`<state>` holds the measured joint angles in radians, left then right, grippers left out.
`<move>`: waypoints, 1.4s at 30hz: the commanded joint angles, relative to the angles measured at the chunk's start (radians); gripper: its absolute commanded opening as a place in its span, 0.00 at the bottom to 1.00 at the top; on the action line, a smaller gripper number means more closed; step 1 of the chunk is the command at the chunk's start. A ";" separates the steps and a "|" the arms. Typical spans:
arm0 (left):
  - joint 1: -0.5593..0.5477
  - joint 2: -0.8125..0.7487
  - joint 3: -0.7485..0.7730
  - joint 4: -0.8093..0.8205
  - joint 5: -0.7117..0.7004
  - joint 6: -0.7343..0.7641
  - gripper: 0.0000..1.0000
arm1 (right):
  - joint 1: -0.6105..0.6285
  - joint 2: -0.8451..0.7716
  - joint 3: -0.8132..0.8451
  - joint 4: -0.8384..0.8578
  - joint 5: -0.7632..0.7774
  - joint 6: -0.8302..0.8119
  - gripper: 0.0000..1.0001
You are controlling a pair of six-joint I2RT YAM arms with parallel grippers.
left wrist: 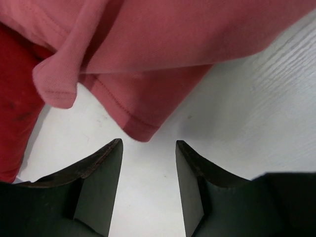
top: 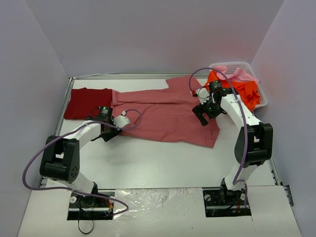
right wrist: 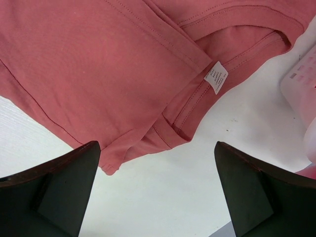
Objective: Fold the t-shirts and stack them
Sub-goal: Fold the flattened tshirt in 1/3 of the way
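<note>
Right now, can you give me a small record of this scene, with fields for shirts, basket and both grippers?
rose-red t-shirt: spread flat, centre of table
dark crimson t-shirt: folded, at its left
basket: far right, holding orange t-shirt and pink t-shirt
left gripper: open, empty, at the rose-red shirt's near-left corner
right gripper: open, empty, over its collar end

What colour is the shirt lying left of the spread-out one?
Dark crimson. The shirt shows best in the top external view.

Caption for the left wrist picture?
Open black left gripper poised before a rose-red cloth t-shirt on a white table.
</note>
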<state>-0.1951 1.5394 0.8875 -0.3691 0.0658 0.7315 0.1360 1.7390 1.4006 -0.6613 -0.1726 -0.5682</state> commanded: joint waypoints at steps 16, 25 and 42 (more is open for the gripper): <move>0.003 0.085 0.073 -0.010 0.100 -0.004 0.02 | -0.045 -0.062 -0.127 -0.175 0.009 -0.100 0.98; 0.003 0.057 0.044 -0.005 0.095 -0.021 0.02 | -0.085 -0.035 -0.172 -0.288 -0.096 -0.176 0.77; 0.003 0.051 0.042 -0.004 0.094 -0.044 0.02 | -0.087 0.122 -0.152 -0.320 -0.177 -0.246 0.44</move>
<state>-0.1951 1.6341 0.9291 -0.3603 0.1417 0.7021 0.0521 1.8519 1.2316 -0.9138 -0.3252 -0.7879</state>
